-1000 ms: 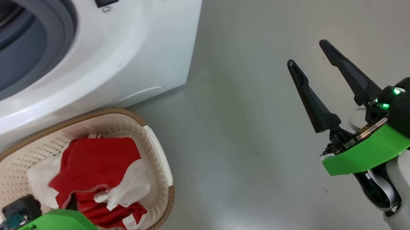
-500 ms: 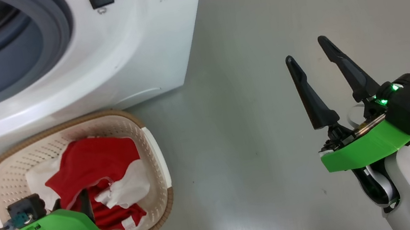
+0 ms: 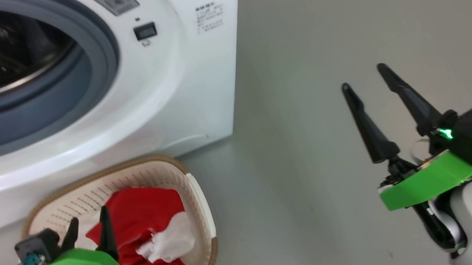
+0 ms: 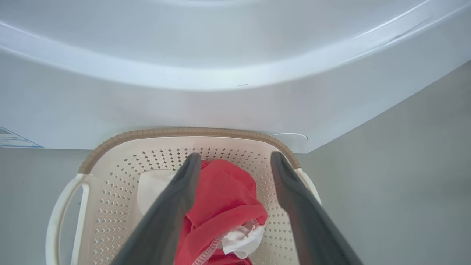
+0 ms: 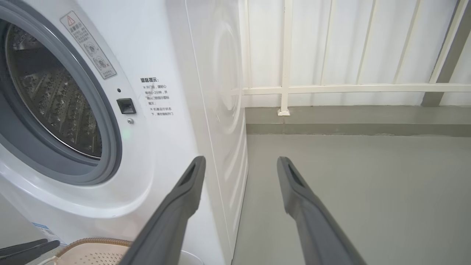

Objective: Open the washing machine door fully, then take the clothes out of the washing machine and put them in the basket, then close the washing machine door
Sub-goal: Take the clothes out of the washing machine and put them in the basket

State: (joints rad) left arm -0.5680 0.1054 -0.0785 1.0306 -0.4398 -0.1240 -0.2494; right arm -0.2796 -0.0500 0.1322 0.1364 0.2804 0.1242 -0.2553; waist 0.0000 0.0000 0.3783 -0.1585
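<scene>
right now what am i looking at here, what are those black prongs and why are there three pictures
It is a wheeled robot with two arms. The black prongs are the fingers of its claws. One picture looks down from a camera on its head: the left claw hangs open over the basket, the right claw is open over the floor. The other two come from cameras on each wrist, looking along that claw's fingers. The basket stands on the floor in front of the washing machine and holds the red and white clothes. Neither claw holds anything.
</scene>
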